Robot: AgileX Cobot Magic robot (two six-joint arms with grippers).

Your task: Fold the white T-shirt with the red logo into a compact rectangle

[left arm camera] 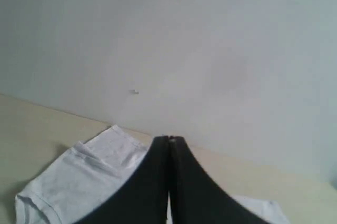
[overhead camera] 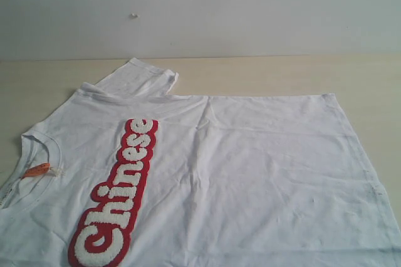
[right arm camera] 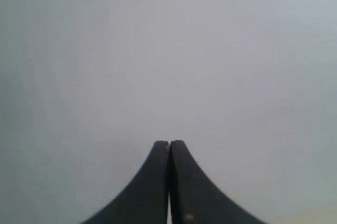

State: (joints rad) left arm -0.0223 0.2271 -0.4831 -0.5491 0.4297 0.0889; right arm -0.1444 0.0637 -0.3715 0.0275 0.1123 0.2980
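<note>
The white T-shirt (overhead camera: 250, 173) lies flat on the table, chest up, its collar with the orange neck tag (overhead camera: 36, 170) at the left edge of the exterior view. The red logo (overhead camera: 116, 198) runs along the chest with white letters. One sleeve (overhead camera: 138, 78) points toward the back wall and also shows in the left wrist view as a white sleeve (left arm camera: 79, 176). No gripper appears in the exterior view. My left gripper (left arm camera: 169, 140) is shut and empty, held above the shirt. My right gripper (right arm camera: 169, 143) is shut and empty, facing the plain wall.
The pale wooden table (overhead camera: 282, 76) runs back to a grey-white wall (overhead camera: 250, 10) with a small mark (overhead camera: 133, 15) on it. The shirt runs past the front and left edges of the exterior view.
</note>
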